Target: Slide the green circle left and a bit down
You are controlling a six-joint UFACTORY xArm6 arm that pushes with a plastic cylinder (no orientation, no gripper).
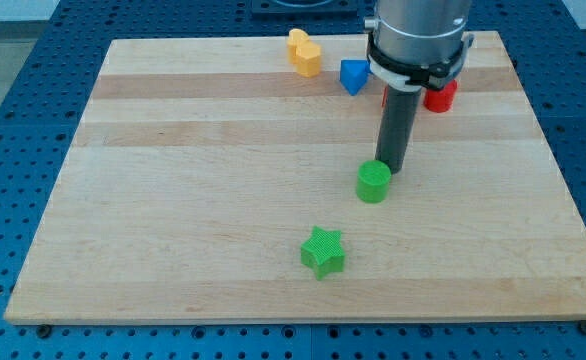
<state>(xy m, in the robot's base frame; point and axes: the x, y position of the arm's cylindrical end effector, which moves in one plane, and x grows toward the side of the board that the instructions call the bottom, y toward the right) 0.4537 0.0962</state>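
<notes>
Green circle (pixel 373 182) sits near mid-tabletop (pixel 173 200), touching the tip (pixel 390 170) on its upper-right side. No claw here, only a rod. Leftward, slightly downward push looks well lined up.

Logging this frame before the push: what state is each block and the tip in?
green circle: flat on the board, my tip at its upper right edge.
green star: flat, apart, below-left of the circle.
yellow block: untouched, near top edge.
blue block: untouched.
red block: partly hidden by the arm.
my tip: down.
</notes>
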